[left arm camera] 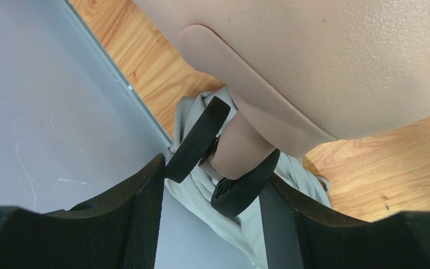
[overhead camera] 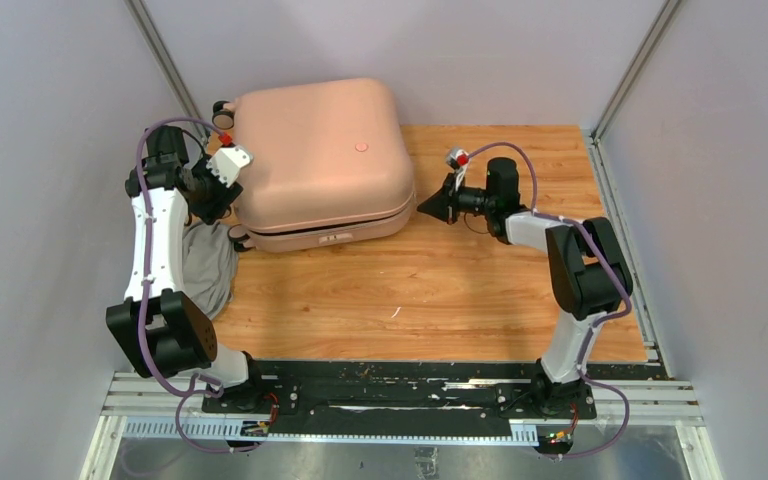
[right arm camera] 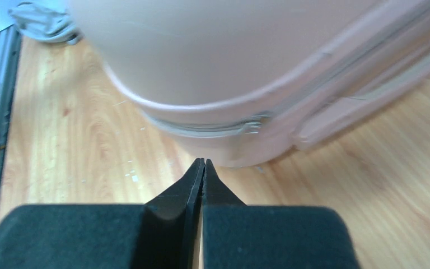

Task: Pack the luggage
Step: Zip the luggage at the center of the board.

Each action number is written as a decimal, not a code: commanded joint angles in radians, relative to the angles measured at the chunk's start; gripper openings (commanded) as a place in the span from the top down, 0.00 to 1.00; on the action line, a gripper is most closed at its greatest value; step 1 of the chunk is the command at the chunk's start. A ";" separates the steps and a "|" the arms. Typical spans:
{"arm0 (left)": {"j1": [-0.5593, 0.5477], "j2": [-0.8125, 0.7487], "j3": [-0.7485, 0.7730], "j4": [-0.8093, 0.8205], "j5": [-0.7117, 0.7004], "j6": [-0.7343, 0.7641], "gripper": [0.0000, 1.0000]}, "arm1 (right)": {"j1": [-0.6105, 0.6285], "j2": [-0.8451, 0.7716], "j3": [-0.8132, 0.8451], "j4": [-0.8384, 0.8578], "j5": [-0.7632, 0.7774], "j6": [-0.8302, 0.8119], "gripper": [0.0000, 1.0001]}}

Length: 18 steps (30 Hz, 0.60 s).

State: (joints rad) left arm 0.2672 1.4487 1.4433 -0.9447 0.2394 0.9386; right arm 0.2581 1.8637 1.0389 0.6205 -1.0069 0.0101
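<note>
The pale pink luggage lies closed at the back left of the wooden table. My left gripper is against its left side. In the left wrist view the gripper holds one black-and-pink wheel of the luggage, with a finger touching each black disc. My right gripper is shut and empty at the luggage's right front corner. In the right wrist view its tips point at the shell, just below the zipper line and its metal pull.
A grey cloth bundle lies on the table's left edge under my left arm, and shows as grey cloth behind the wheel. Grey walls close in left, right and back. Another wheel sticks out at the luggage's back left corner.
</note>
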 commanded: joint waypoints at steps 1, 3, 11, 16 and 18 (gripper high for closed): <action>-0.004 -0.038 0.035 0.112 0.078 -0.125 1.00 | 0.097 -0.103 -0.094 0.006 -0.064 -0.006 1.00; -0.004 -0.041 0.034 0.113 0.087 -0.131 1.00 | 0.115 -0.119 -0.116 -0.002 -0.053 -0.006 1.00; -0.003 -0.083 0.003 0.112 0.091 -0.112 1.00 | 0.060 -0.193 -0.131 -0.093 0.159 0.029 0.75; -0.002 -0.102 -0.018 0.110 0.095 -0.103 1.00 | -0.061 -0.142 -0.040 -0.045 0.208 0.128 0.27; -0.002 -0.098 -0.019 0.110 0.093 -0.101 1.00 | -0.065 -0.120 0.032 -0.172 0.294 0.068 0.24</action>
State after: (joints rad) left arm 0.2668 1.3899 1.4158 -0.9485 0.2768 0.9092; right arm 0.2276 1.7142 0.9516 0.5529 -0.8581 0.0956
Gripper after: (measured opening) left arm 0.561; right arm 0.726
